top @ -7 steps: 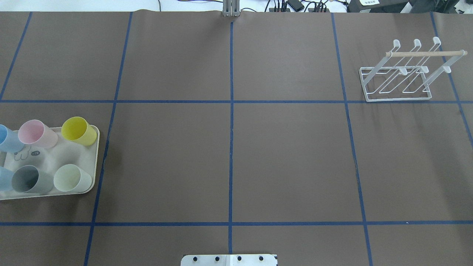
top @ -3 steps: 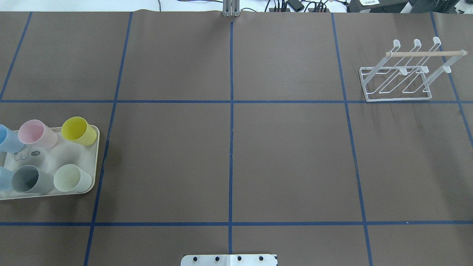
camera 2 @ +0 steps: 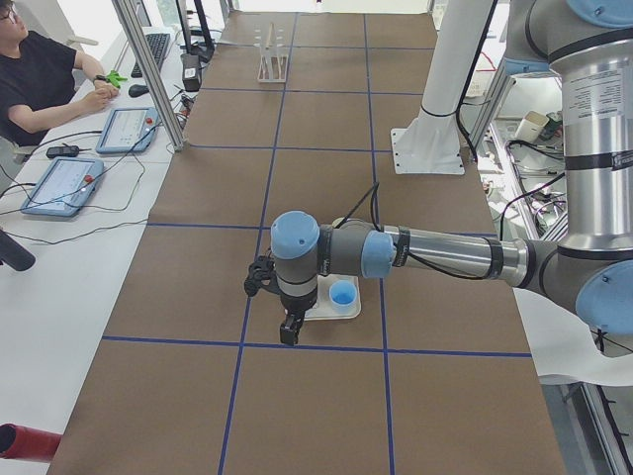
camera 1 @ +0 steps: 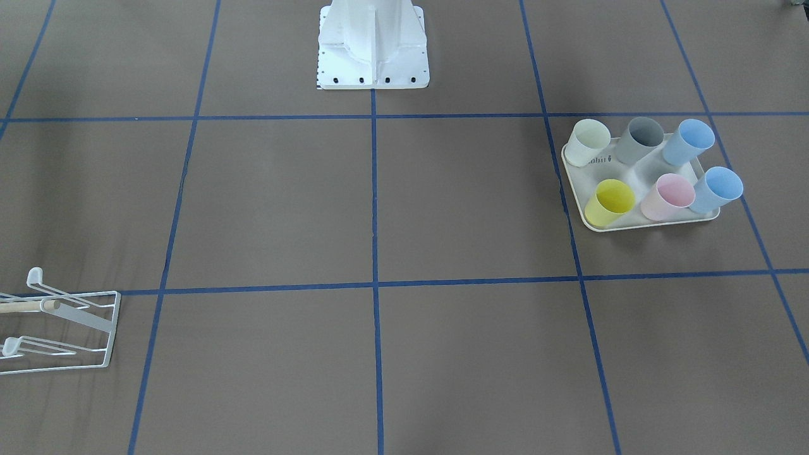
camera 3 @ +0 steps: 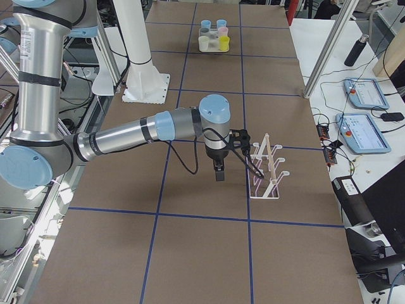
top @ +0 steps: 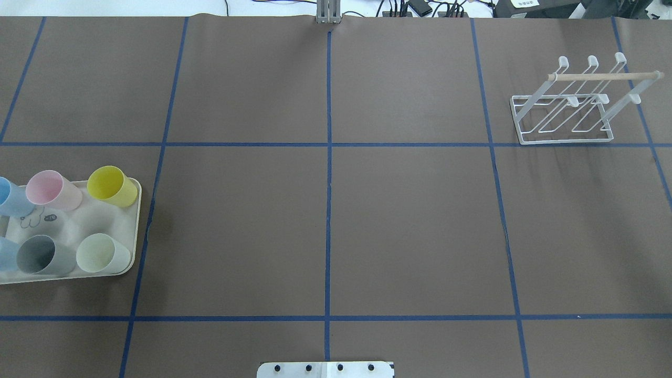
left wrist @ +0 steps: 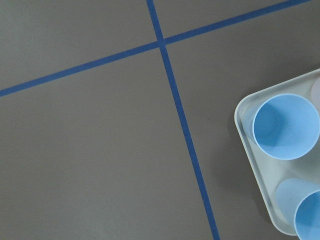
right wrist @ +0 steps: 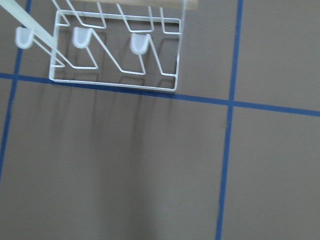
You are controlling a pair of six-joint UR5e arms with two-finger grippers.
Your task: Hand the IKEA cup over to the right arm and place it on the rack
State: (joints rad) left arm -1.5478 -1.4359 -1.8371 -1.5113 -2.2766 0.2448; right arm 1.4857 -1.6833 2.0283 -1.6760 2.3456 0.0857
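1. Left gripper (camera 2: 288, 332) hangs just beside the cream rectangular tray (top: 134, 231); the side view doesn't show how far it is open.
2. Likewise the right gripper (camera 3: 218, 172), near the white wire-frame rack (top: 564, 140).
3. Six pastel plastic cups (top: 111, 186) stand on the tray, seemingly ungripped; the overhead frame cuts off two blue ones.

One bit of the writing in view is a short dark printed word on the tray (camera 1: 634, 173), at 5 o'clock from the cream cup (camera 1: 588, 142) in the front-facing view. It is too small to read.
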